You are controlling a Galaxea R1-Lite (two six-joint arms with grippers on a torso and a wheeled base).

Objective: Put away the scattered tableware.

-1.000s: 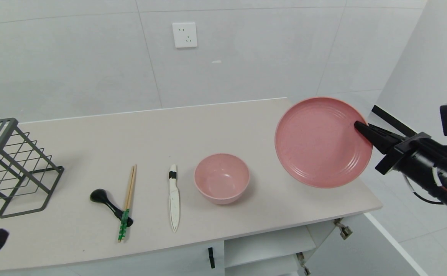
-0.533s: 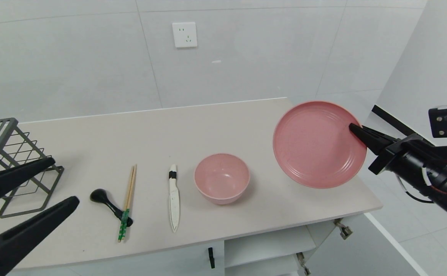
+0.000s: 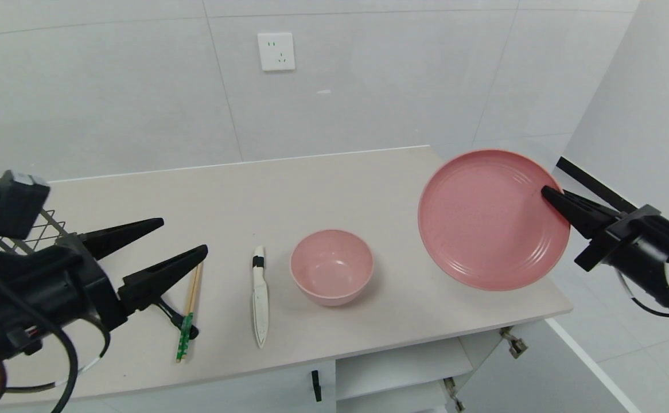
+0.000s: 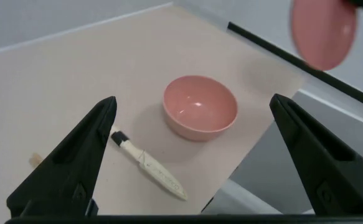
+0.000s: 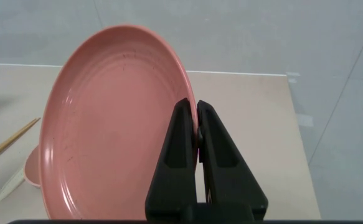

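The right tool [image 3: 544, 192] is clamped on the rim of the pink plate [image 3: 486, 221], with its two fingers pressed close together on either side of the edge. The plate is off the tabletop [image 3: 311, 183], tilted steeply so its ridged inner face turns toward the robot's left, and it hangs over the tabletop's right end. In the right wrist view the rim of the plate [image 5: 116, 124] runs straight into the narrow gap between the fingers.

The left tool [image 3: 184, 235] stands wide apart and holds nothing. It hangs above the left part of the tabletop, its tips pointing toward the middle, over the place where the chopsticks [image 3: 191, 304] and the black spoon [image 3: 182, 322] lie. The chopsticks lie across the spoon's handle. Just to their right lies a white knife [image 3: 260, 298], its tip toward the front edge, and right of that a pink bowl [image 3: 331, 265] stands upright. Knife and bowl lie near each other but apart.

Part of a dark wire rack [image 3: 50, 223] shows behind the left arm at the tabletop's left end. A white wall socket [image 3: 276, 51] sits on the tiled wall behind.
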